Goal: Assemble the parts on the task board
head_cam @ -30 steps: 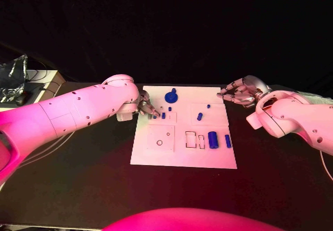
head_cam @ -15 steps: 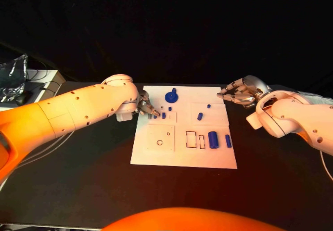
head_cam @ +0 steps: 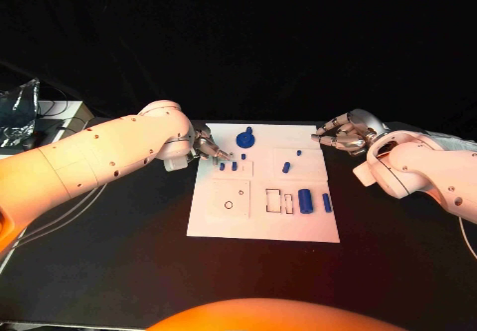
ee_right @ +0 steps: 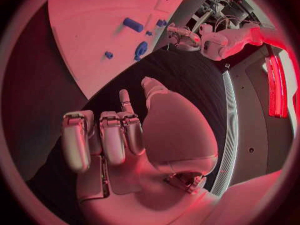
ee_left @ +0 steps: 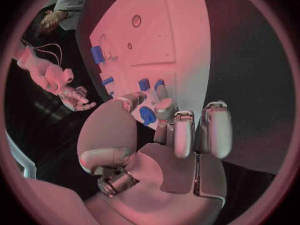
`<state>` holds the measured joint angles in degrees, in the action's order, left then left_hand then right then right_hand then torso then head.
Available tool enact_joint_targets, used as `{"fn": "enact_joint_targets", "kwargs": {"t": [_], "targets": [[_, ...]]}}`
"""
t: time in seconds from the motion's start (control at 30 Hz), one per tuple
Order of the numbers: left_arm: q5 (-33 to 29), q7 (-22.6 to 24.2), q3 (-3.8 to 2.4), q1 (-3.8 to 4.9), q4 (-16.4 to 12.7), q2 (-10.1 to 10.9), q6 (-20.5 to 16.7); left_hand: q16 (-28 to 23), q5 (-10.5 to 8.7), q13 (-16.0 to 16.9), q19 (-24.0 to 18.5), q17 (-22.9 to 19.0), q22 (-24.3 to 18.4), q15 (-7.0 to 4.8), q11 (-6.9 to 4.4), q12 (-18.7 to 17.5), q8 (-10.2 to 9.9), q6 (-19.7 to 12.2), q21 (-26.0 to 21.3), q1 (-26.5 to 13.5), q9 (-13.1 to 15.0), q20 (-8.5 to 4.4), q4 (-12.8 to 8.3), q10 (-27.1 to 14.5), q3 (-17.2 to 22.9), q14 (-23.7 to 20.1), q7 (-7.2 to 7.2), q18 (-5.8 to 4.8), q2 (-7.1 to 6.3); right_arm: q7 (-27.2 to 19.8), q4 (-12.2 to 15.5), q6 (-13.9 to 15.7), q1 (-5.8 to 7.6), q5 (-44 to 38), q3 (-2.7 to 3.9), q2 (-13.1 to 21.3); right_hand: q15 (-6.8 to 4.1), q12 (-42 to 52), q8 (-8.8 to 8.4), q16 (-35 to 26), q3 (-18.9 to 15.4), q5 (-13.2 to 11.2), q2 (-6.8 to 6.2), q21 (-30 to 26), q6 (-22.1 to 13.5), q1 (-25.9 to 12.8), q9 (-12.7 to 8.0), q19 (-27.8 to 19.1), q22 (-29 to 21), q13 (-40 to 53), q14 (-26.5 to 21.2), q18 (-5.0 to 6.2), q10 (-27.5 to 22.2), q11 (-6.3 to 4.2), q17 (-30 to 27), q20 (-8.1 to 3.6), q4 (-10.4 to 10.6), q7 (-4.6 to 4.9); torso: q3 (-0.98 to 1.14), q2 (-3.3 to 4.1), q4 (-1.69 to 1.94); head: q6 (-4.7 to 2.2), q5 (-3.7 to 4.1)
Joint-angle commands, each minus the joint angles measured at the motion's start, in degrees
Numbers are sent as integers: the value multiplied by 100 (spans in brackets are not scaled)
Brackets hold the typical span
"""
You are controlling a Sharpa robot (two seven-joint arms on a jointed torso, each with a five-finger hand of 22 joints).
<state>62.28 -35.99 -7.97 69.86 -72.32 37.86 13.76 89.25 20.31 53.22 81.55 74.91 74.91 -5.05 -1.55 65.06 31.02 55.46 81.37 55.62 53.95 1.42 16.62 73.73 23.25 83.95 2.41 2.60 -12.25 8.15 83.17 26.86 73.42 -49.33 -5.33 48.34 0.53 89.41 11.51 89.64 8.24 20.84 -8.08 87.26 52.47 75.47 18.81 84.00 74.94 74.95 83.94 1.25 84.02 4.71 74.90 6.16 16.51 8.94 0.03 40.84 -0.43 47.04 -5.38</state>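
The white task board (head_cam: 260, 222) lies in the middle of the table. Near its far left stand three small blue pegs (head_cam: 220, 165) (head_cam: 234, 165) (head_cam: 242, 156). A blue keyhole-shaped part (head_cam: 245, 139) lies at the far edge. A short blue piece (head_cam: 286, 166) is mid-board, with a blue cylinder (head_cam: 305, 200) and a blue bar (head_cam: 326, 202) on the right. My left hand (head_cam: 208, 149) hovers at the board's far left corner, fingers just short of the pegs (ee_left: 145, 84), holding nothing. My right hand (head_cam: 343, 134) (ee_right: 119, 135) hangs off the far right corner, empty.
The board (ee_left: 156, 40) has a round hole (head_cam: 229, 204) and rectangular slots (head_cam: 273, 200) in its near half. A crumpled foil bag (head_cam: 18, 110) and cables lie on a side stand at the far left. Black table surrounds the board.
My left hand has drawn back slightly toward the board's far left corner, uncovering the leftmost peg. The right hand has not moved.
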Motion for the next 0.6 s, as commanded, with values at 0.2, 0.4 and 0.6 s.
{"fn": "enact_joint_targets", "kwargs": {"t": [0.2,0.4,0.6], "targets": [[-948,628,-218,-13,-7,81,-1241,-489,-280,-1366,-688,439,-517,280,285,-943,-139,-761,-816,117,-182,199,16,-1347,-520,175,302,300,73,-72,3,-52,-5,-17,0,6,-52,6,23,-26,30,40,-33,-38,-39,-36,9,456,1266,1461,559,-42,551,-48,1315,-30,8,4,8,-2,-4,-14,2],[-740,1499,-208,-15,59,51,-1503,-2220,-193,-1803,-2498,-2071,-2724,583,611,-1390,-384,-1289,-3099,1191,-799,486,2,-2404,-434,-1510,604,781,228,-84,6,-26,-5,-17,0,18,-53,-1,29,-29,42,42,-30,-46,-38,-48,16,452,1260,1455,557,-40,545,-49,1307,-31,3,2,10,-5,7,-40,14],[264,2817,-48,-55,94,-74,-1868,-3254,-296,-2912,-2771,-3298,-3037,706,734,-2499,-610,-1282,-3645,2619,-1573,607,-676,-2699,903,-2520,708,783,-53,-150,-14,62,-5,-1,0,10,-73,-714,57,-120,164,46,-47,-384,-56,-5,52,295,1010,863,492,46,-48,-71,1058,-45,-13,-13,6,5,-7,-86,23]]}}
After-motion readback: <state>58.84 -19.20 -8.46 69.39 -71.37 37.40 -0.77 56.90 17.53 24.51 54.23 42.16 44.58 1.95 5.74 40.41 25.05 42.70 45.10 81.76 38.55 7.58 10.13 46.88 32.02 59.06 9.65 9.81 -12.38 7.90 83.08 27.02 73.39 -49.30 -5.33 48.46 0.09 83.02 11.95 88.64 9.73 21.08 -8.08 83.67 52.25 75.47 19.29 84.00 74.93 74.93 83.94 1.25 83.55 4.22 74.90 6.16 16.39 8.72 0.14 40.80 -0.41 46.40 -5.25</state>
